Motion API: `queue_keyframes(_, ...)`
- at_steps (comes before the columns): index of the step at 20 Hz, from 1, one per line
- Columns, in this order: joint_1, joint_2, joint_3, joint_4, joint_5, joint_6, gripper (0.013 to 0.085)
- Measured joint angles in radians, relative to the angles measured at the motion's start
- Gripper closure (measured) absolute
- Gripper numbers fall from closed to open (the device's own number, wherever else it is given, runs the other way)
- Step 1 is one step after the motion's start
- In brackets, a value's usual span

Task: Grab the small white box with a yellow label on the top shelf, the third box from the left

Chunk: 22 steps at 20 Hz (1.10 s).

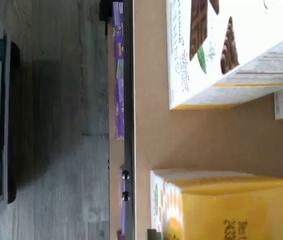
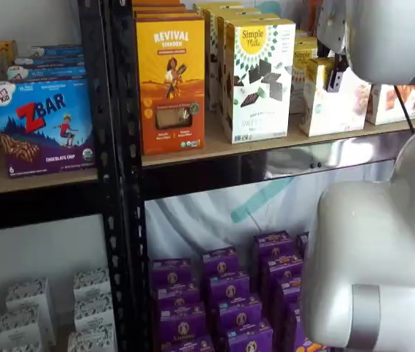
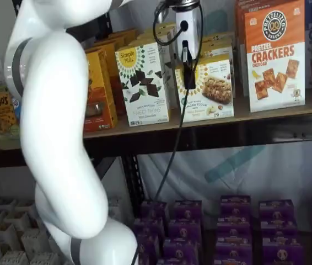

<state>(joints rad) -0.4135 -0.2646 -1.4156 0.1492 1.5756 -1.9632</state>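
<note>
top shelf [image 3: 266,117] – small white box [image 3: 214,91], Simple Mills box [image 3: 144,83]

The white arm [image 3: 57,138] rises bent at left, wrist reaching right; its tool [image 3: 189,77] hangs down, fingers side-on, gap unclear.
</note>
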Motion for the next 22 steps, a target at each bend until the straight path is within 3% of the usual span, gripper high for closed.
queue_keyframes(4, -0.001, -0.002, 0.002, 0.004, -0.002, 0.000, 0.0610)
queue_keyframes(18, -0.008, -0.005, 0.005, 0.003, 0.001, -0.007, 0.0610)
queue_keyframes(19, -0.009, -0.006, 0.006, 0.003, 0.001, -0.008, 0.0650)
queue_keyframes(22, -0.011, -0.003, -0.002, -0.003, 0.015, -0.010, 0.0650)
